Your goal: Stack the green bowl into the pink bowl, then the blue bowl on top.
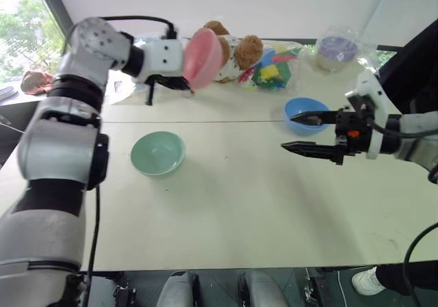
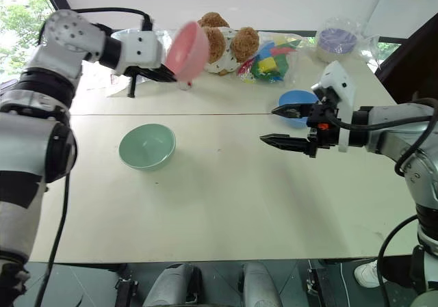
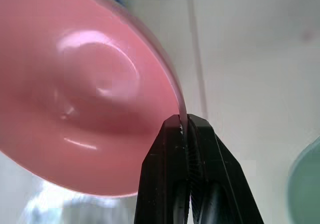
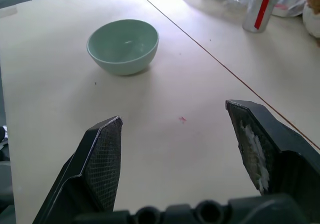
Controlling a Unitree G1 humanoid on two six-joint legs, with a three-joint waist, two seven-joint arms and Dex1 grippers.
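left gripper (image 3: 186, 134) clamped on rim of small salmon-pink plastic bowl (image 1: 203, 58), held aloft, tilted | right gripper (image 1: 295, 132) wide open, empty, beside sky-blue plastic bowl (image 1: 305, 111) | mint-green plastic bowl (image 1: 158, 152) on table (image 1: 239, 204) | advice: level before lowering, set down clear of green

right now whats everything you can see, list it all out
pink bowl: 1, salmon pink, lifted off the table and tipped on edge, rim pinched in the left end effector
green bowl: 1, pale mint green, upright on the table, left of centre
blue bowl: 1, sky blue, upright on the table, just beyond the right end effector
table: 1, pale cream, with a seam running across it
teddy bear: 1, brown and white, at the far edge
bag of toy blocks: 1, clear with bright pieces, beside the bear
bagged purple item: 1, far right corner, too wrapped to identify
shoe: 1, white, on the floor near the right
left end effector: 1, black, shut on the pink bowl
right end effector: 1, black, open, empty
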